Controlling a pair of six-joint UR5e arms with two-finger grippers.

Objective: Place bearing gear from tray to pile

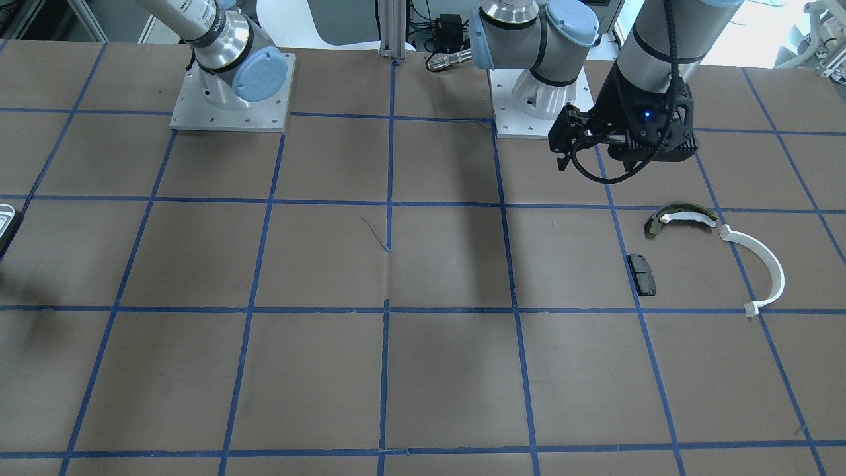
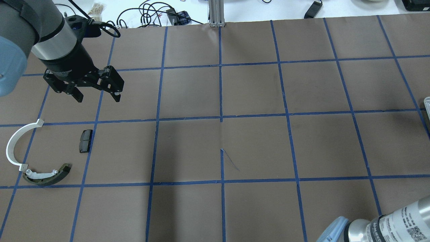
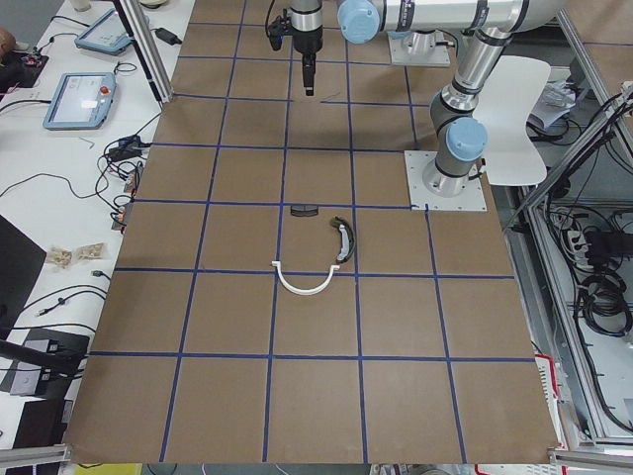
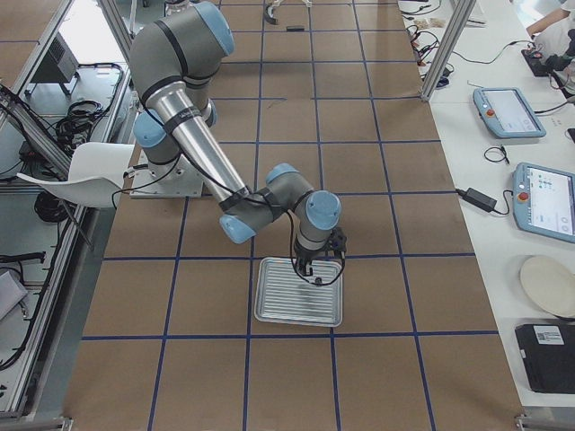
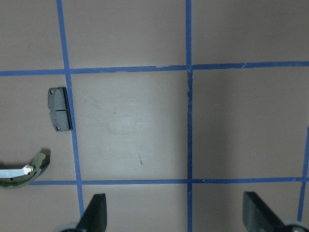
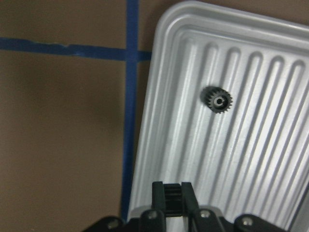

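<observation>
**Right gripper clamping a gear over the tray**

The right gripper [image 6: 172,189] is hanging low over the pale silvery ridged metal tray [image 6: 260,145], its jaws pinching a small black toothed gear [image 6: 168,193]. Only teeth are showing between the fingers, so I cannot tell which way its bore is pointing. A second black toothed gear [image 6: 217,100] is lying flat on the tray, bore facing up.

The tray is sitting at the robot's right end of the brown table [image 2: 255,148], which is crossed by blue tape lines [image 2: 220,101]. Well apart, at the left end, the pile is lying:
- A thin white plastic half-ring [image 2: 13,144].
- An olive-green curved shoe [image 2: 47,174] just beside one end of the half-ring.
- A small black rectangular pad [image 2: 85,141], its long axis running away from the robot.

The left gripper [image 2: 98,99] is hovering near the pad, jaws spread wide and holding nothing.
</observation>
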